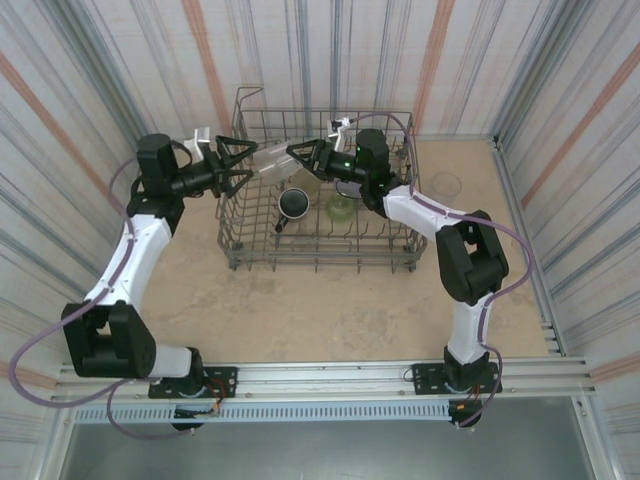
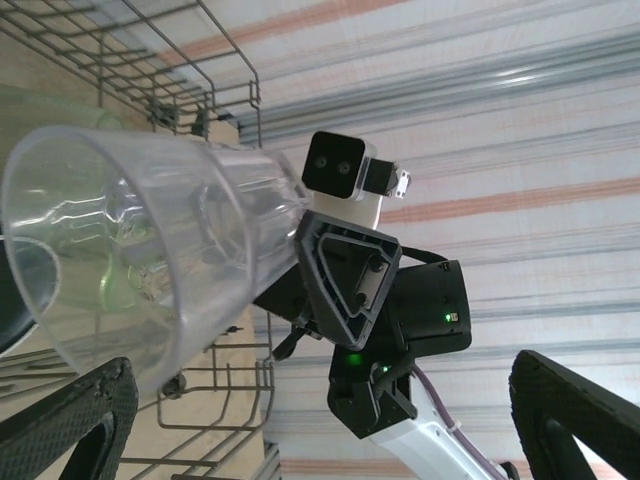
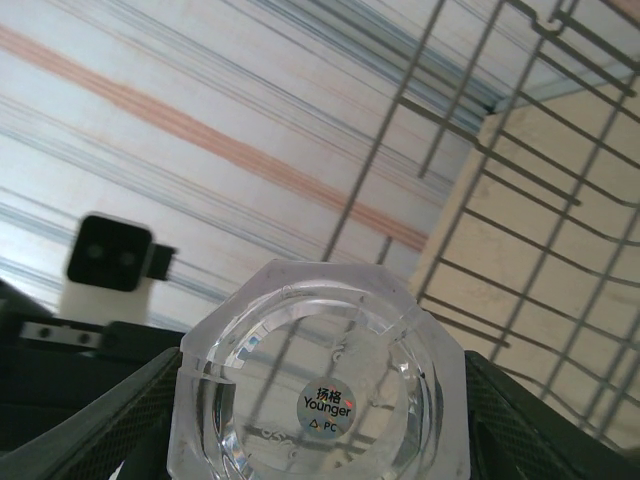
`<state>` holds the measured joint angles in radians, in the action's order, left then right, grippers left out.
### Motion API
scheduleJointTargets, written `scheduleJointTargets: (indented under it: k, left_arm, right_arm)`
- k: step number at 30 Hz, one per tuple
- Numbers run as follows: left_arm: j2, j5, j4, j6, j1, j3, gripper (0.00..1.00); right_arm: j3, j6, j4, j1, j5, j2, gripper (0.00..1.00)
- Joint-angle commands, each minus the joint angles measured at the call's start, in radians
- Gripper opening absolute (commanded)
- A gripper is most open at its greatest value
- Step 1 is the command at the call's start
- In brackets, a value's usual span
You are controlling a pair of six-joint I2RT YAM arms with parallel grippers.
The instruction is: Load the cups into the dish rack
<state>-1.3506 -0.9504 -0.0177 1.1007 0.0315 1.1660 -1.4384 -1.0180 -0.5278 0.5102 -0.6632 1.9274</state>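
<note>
A clear cup (image 1: 272, 160) hangs on its side over the left wall of the dish rack (image 1: 320, 262), between the two grippers. My right gripper (image 1: 296, 158) is shut on its thick base, and the right wrist view has that base (image 3: 320, 390) pressed between both fingers (image 3: 140, 425). My left gripper (image 1: 247, 165) stands open just outside the rack. Its fingertips (image 2: 80, 410) are spread wide and the cup's mouth (image 2: 150, 250) points at them without touching. A dark handled mug (image 1: 292, 205) and an olive-yellow cup (image 1: 340, 208) sit inside the rack.
Another clear cup (image 1: 447, 184) stands on the table to the right of the rack. Striped walls close in the table at the left, back and right. Bare tabletop lies in front of the rack, towards the arm bases.
</note>
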Motion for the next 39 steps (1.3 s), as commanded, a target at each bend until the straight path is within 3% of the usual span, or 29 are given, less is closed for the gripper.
scheduleJointTargets:
  k: [1, 11, 20, 39]
  left_arm:
    - [0.076, 0.048, 0.186, -0.141, -0.027, 0.049, 0.99]
    - [0.153, 0.121, 0.409, -0.319, -0.092, 0.080, 0.99]
    - [0.171, 0.083, 0.483, -0.374, -0.160, 0.074, 0.99]
    - [0.189, 0.083, 0.596, -0.463, -0.212, 0.088, 0.99]
  right_arm:
    - [-0.054, 0.153, 0.143, 0.000, 0.044, -0.071, 0.47]
    - [-0.203, 0.452, 0.506, 0.058, 0.136, -0.076, 0.47]
    - [-0.336, 0.661, 0.747, 0.123, 0.240, -0.029, 0.47]
    - [-0.368, 0.892, 0.815, 0.250, 0.339, 0.057, 0.46]
